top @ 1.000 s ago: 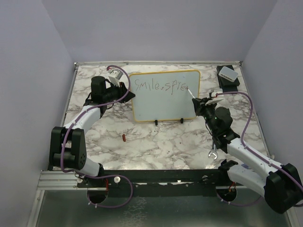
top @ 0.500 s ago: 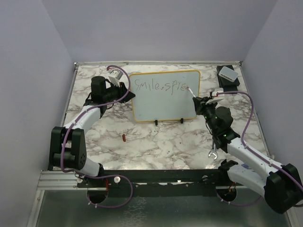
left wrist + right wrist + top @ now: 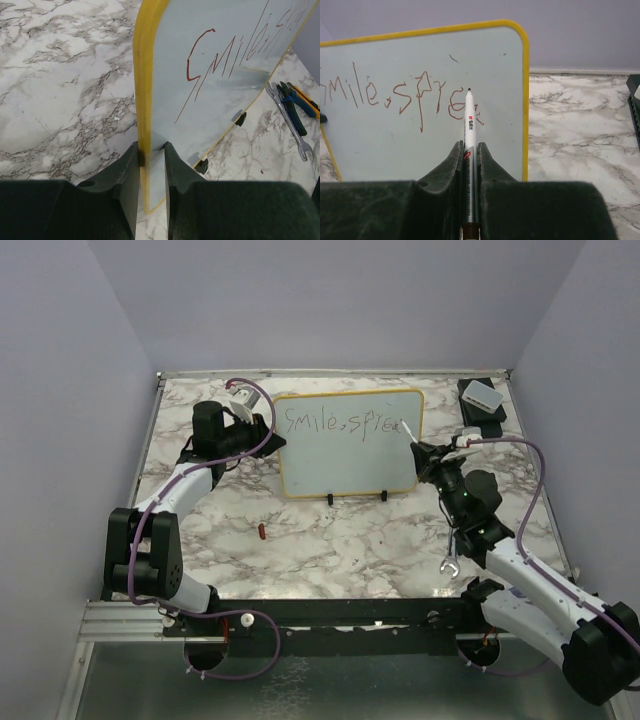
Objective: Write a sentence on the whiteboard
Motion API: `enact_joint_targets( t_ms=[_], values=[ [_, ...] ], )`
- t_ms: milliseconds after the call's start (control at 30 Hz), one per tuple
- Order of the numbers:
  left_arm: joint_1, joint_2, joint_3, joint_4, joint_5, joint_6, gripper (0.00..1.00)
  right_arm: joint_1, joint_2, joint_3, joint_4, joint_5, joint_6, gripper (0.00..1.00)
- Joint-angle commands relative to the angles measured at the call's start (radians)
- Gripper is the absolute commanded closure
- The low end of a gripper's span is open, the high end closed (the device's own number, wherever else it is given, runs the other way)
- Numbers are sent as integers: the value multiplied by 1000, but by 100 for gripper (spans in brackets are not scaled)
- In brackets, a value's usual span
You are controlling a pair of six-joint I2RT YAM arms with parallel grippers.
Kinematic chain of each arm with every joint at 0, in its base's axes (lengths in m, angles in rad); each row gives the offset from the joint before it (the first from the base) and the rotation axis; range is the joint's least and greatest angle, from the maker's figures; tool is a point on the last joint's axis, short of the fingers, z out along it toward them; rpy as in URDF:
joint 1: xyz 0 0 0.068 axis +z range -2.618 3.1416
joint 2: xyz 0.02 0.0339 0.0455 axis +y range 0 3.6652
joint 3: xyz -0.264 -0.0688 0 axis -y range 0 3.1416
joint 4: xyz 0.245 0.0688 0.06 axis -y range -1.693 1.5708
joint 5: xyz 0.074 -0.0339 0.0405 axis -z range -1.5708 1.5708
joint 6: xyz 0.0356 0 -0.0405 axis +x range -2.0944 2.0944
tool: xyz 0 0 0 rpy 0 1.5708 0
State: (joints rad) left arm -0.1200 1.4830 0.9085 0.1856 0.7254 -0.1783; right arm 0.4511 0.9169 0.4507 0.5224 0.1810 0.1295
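The whiteboard [image 3: 340, 455] stands upright on small black feet at the table's back middle, pale face with a yellow rim. On it the sentence [image 3: 345, 422] reads "smile, sprea" in one dark red-brown line; it also shows in the right wrist view [image 3: 400, 95]. My left gripper [image 3: 151, 150] is shut on the board's left rim [image 3: 142, 75]; it also shows in the top view [image 3: 265, 430]. My right gripper [image 3: 470, 150] is shut on a white marker [image 3: 469, 120], tip at the last letter near the board's right edge [image 3: 408, 430].
A small white box on a black base [image 3: 482, 397] sits at the back right corner. A wrench [image 3: 450, 565] lies by the right arm, with pliers and tools [image 3: 292, 102] beside it. A small red cap [image 3: 262, 531] lies on the marble at front left.
The right gripper has moved a little up with the marker, and another letter stroke has appeared at the end of the line. The left arm has not moved.
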Motion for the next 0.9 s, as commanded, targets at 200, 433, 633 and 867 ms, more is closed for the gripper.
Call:
enact_joint_targets(
  t_ms=[200, 433, 633, 867],
  values=[
    [-28, -17, -8, -40, -37, -8, 86, -5, -46, 26, -91, 89, 26, 99],
    [-29, -24, -11, -39, -42, -10, 86, -5, -10, 34, -103, 123, 42, 99],
    [-31, -24, -10, -38, -40, -8, 86, -5, 14, 38, -91, 132, 39, 99],
    [-31, -21, -11, -38, -41, -7, 87, -6, 43, 48, -61, 82, 19, 99]
  ],
)
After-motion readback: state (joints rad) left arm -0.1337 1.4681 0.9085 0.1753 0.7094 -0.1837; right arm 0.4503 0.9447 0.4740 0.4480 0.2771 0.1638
